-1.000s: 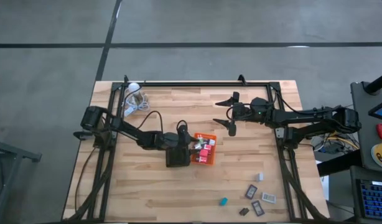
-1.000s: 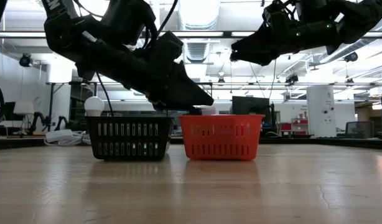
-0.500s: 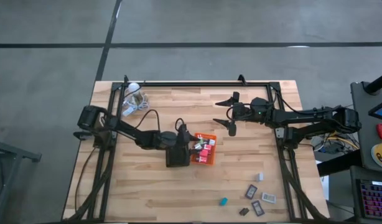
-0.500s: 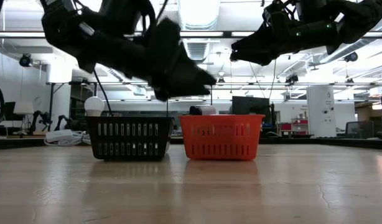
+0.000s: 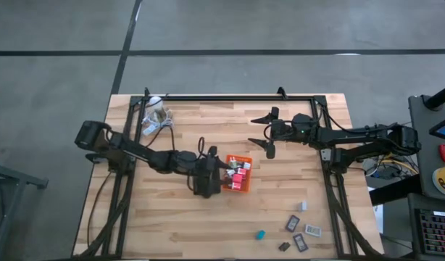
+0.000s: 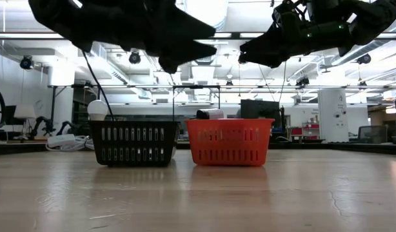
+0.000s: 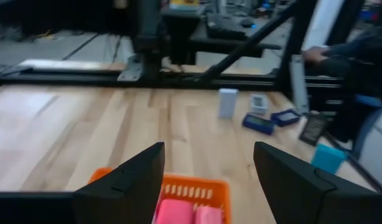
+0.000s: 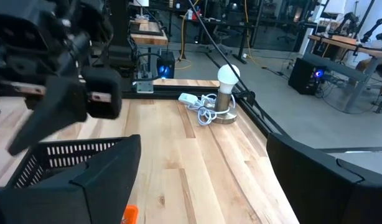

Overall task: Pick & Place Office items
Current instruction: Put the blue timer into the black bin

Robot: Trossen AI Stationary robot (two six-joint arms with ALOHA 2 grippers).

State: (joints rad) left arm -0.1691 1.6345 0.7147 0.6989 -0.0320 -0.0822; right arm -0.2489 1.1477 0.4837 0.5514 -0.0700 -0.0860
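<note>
My left gripper hangs open, touching nothing, above the orange tray, which holds pink and red blocks. The black tray stands right beside it, mostly under that arm. My right gripper is open and empty, held high toward the table's far right. Loose office items lie on the near right part of the table: a grey block, a teal block and several flat dark rectangles.
The white ball with its coiled grey cable sits at the far left corner. A black frame runs along the table's far and side edges. Bare wood lies between the trays and the near edge.
My left gripper has risen from just above the trays to well clear of them. The left arm's base joint has swung toward the table's left. The trays and the loose items have stayed where they were.
</note>
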